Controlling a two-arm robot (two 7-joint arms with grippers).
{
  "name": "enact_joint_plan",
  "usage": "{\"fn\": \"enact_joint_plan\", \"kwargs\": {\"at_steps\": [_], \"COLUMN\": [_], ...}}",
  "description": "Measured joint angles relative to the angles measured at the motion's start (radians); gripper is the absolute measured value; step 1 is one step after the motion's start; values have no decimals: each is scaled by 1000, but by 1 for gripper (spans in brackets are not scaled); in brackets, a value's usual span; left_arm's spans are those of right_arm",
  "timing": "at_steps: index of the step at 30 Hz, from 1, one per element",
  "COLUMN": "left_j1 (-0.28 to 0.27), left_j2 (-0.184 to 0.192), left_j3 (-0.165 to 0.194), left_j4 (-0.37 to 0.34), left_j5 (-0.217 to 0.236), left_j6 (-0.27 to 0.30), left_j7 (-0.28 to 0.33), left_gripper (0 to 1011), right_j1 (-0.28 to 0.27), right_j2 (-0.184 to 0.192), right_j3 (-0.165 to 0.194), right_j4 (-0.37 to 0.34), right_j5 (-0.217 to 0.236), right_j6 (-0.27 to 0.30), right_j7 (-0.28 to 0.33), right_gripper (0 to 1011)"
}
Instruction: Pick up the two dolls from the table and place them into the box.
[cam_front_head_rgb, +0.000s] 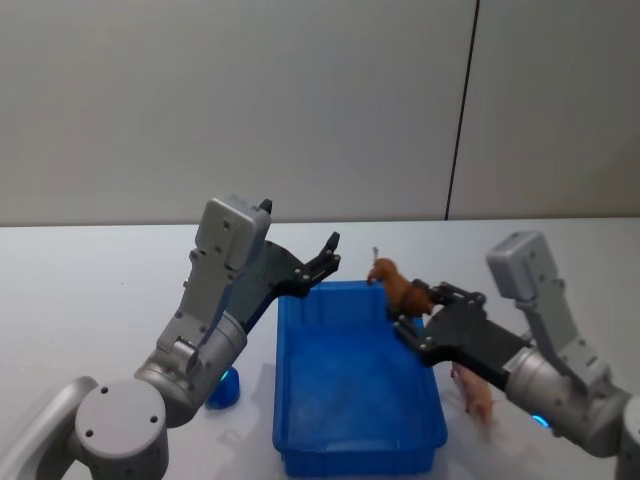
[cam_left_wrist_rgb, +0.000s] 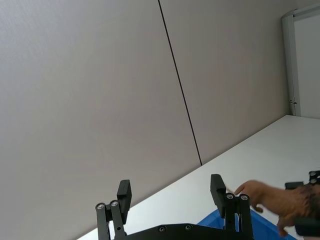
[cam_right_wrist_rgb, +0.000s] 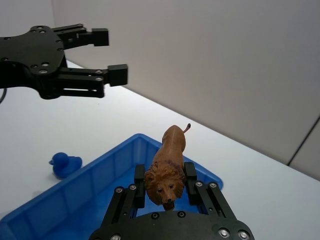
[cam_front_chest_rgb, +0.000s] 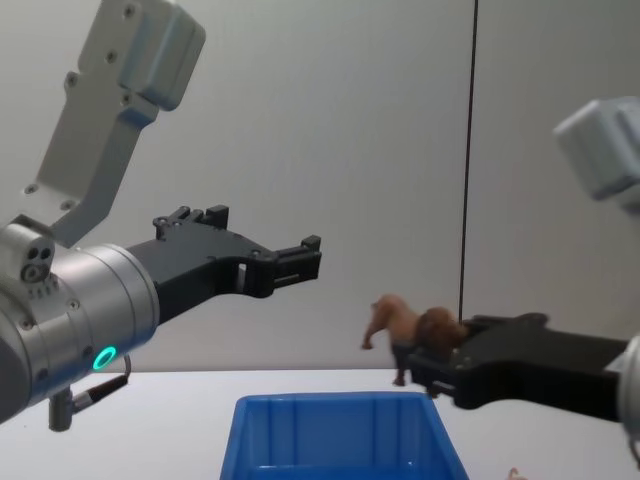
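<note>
Left side: the left arm rises from the near left corner and reaches forward over the table (cam_front_head_rgb: 100, 290). A blue duck figure (cam_front_head_rgb: 225, 387) sits on the tabletop just beside the left wall of the box (cam_front_head_rgb: 350, 400), below this arm.

The left gripper (cam_front_head_rgb: 325, 257) hovers above the far left corner of the box. In the chest view it hangs well above the rim. Its fingers (cam_left_wrist_rgb: 124, 192) are spread wide, with nothing between them and nothing touching them.

Centre: the box is a blue rectangular bin with its long sides running near to far. Its floor shows as bare blue plastic from wall to wall. White tabletop runs to the left of the box and beyond its far edge to the grey wall.

Right side: the right gripper (cam_front_head_rgb: 412, 305) is opening around the lion doll (cam_front_head_rgb: 398, 283). One finger is on each side of the mane, and the tail points away to the far side. The lion doll is over the far right corner of the box, raised just above the rim and apart from it. A gap over the far edge separates the two grippers.

The pink doll (cam_front_head_rgb: 477, 392) lies on the table just right of the box's right wall, partly under the right arm.
</note>
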Motion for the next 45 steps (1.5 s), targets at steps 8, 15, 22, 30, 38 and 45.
{"fn": "enact_joint_plan", "kwargs": {"at_steps": [8, 15, 22, 30, 38, 45], "left_j1": [0, 0, 0, 0, 0, 0], "left_j2": [0, 0, 0, 0, 0, 0], "left_j3": [0, 0, 0, 0, 0, 0], "left_j4": [0, 0, 0, 0, 0, 0], "left_j5": [0, 0, 0, 0, 0, 0], "left_j6": [0, 0, 0, 0, 0, 0], "left_j7": [0, 0, 0, 0, 0, 0], "left_gripper": [1001, 1001, 1001, 1001, 1001, 1001], "right_j1": [38, 52, 49, 18, -31, -66], "right_j2": [-35, -39, -21, 21, 74, 107], "right_j3": [-21, -20, -2, 29, 57, 70], "right_j4": [43, 58, 52, 22, -10, -22], "right_j5": [-14, -15, -1, 26, 51, 60], "right_j6": [39, 50, 50, 56, 80, 113], "right_j7": [28, 27, 9, -16, -34, -37], "right_gripper": [669, 870, 1001, 1001, 1001, 1001]}}
